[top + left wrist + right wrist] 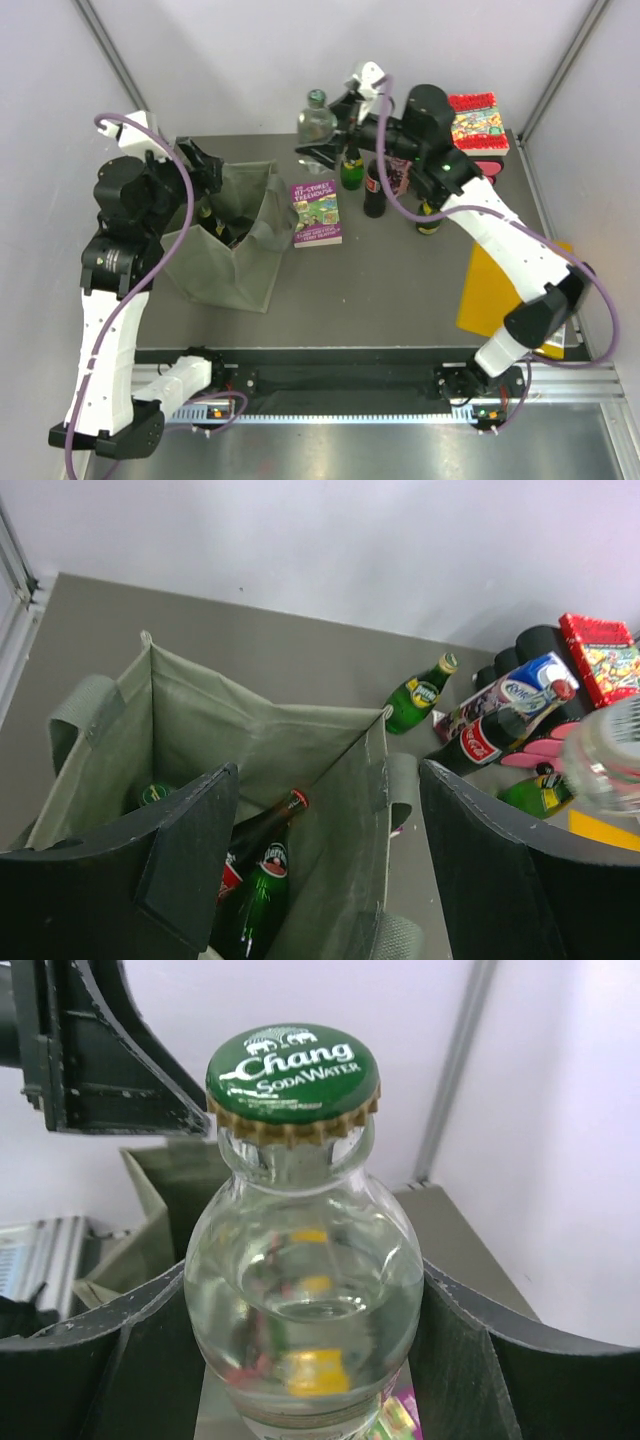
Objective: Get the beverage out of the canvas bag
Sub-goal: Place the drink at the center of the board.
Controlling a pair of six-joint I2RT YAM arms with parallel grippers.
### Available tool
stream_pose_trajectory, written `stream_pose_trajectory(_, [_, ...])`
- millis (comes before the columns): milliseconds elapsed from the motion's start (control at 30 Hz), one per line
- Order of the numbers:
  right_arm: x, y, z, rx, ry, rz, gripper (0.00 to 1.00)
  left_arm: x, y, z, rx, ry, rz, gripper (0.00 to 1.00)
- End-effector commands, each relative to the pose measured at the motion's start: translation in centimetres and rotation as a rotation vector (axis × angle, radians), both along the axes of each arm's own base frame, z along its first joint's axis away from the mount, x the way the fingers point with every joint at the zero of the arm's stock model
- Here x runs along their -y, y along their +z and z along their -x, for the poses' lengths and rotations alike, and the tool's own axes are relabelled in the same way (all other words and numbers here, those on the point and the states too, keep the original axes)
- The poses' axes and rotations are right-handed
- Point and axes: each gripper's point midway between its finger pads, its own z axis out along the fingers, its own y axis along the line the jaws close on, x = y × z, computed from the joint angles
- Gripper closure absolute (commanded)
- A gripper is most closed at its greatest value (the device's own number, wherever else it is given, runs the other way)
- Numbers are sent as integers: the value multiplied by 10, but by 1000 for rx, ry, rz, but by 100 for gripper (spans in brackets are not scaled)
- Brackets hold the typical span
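Left fingers [190, 860] released over the canvas bag [270, 740]; right fingers [470, 1360] grasp the soda bottle [300, 1290]. Set down tilted, it could topple.

Item one, left of centre in your frame: canvas bag [235, 250], olive, slumped open on the grey table [400, 300]. It had dark bottle shapes inside, count unclear. Your left gripper [205, 165] hung at its upper rim.

Item two, upper centre: clear glass bottle [316, 122], green cap, with your right gripper [320, 150] closed about its lower body.

Just right of it you had a green bottle [351, 172], a cola bottle [375, 192] and a second green bottle [430, 220].

Purple book [316, 212], flat beside the bag. Red-covered book [478, 122], upper right. Yellow sheet [500, 290], right edge.
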Motion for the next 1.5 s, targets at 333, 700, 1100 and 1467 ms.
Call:
stream_pose_trajectory(333, [229,9,-28,113,-580,-78,98,2,-3,-20,45,10,12,23])
stream_pose_trajectory(700, [389,-73,-46,-18,-1108,-24,97,13,-14,-42,27,-30,7,23])
stream_pose_trajectory(1100, [489,-167,-82,-14,-1349,85,96,15,-43,-53,-27,-41,-24,22])
stream_pose_trajectory(1467, [536,-210,-117,29,-1372,128,96,14,-64,-63,-85,-17,-10,22])
